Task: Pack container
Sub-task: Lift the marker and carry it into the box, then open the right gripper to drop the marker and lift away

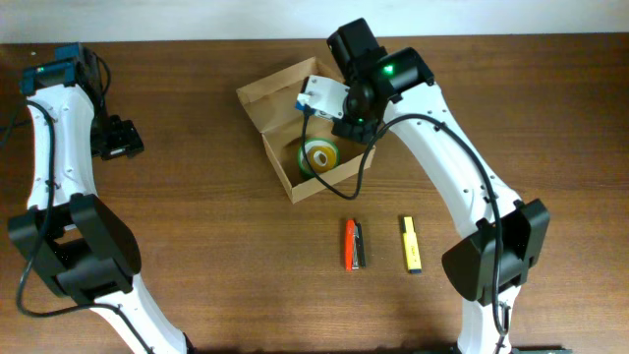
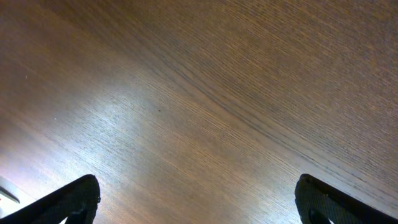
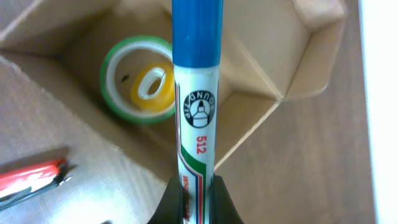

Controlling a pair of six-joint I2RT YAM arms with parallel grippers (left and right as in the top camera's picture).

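Left gripper (image 1: 120, 140): well left of container (image 1: 267, 96), fingers spread wide over bare table (image 2: 205, 93), nothing between them. Container: open, flap lid folded back. Inside it: green tape roll (image 1: 318, 157), yellow piece in core. Right gripper (image 3: 196, 198): above container's far right edge, clamped on blue-capped white marker (image 3: 195, 112). Front right of container: red-and-black item (image 1: 353, 244), perhaps cutter. Farther right: yellow highlighter (image 1: 410, 243).

The surface (image 2: 199, 93) is dark wood with fine straight grain and a soft sheen where light falls. The box (image 1: 270, 90) is plain brown cardboard, matt and slightly fibrous. The marker (image 3: 196, 93) is smooth, glossy plastic with a printed barrel. The tape roll (image 3: 109, 71) looks shiny.
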